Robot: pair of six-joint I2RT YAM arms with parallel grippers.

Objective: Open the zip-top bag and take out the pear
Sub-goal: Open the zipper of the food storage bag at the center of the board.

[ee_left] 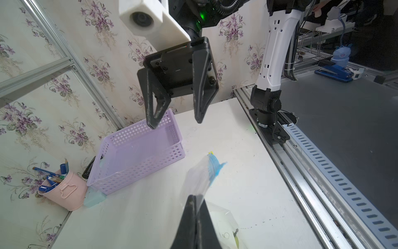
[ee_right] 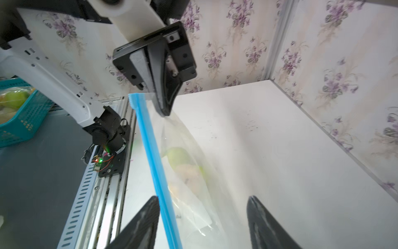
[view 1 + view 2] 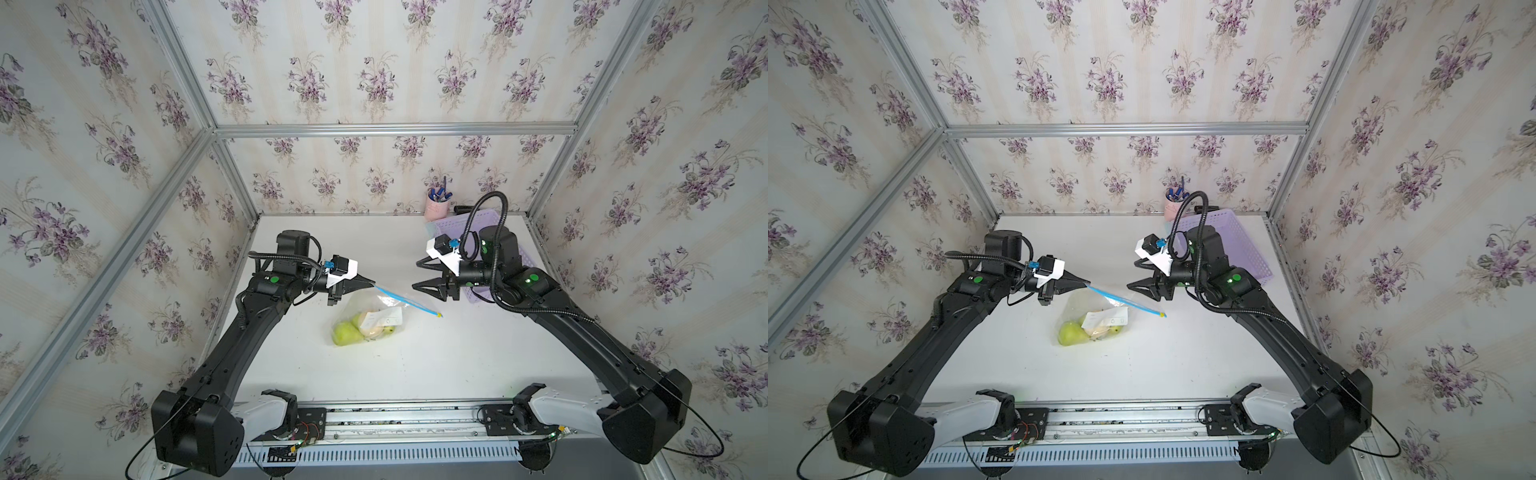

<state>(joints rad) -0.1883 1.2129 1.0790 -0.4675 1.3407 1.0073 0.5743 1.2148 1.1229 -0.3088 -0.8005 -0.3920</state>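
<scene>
The left gripper (image 3: pixel 371 284) has its jaws clamped together on one end of the zip-top bag (image 3: pixel 376 309), right where the light-blue zip strip (image 3: pixel 405 299) begins. From that pinch the strip, which is the bag's long axis, runs straight and slants down toward the right arm's side and the front of the desk. It ends in the small yellow tab (image 3: pixel 439 316). The clear body hangs below the strip in the air over the white desk (image 3: pixel 436 374) near its middle, with the green pear (image 3: pixel 344 332) at the lowest end and the whitish label (image 3: pixel 386 318) facing up. The right gripper (image 3: pixel 415 274) hovers near the strip's middle, jaws apart and holding nothing, with the lilac basket (image 3: pixel 451 227) behind it.
</scene>
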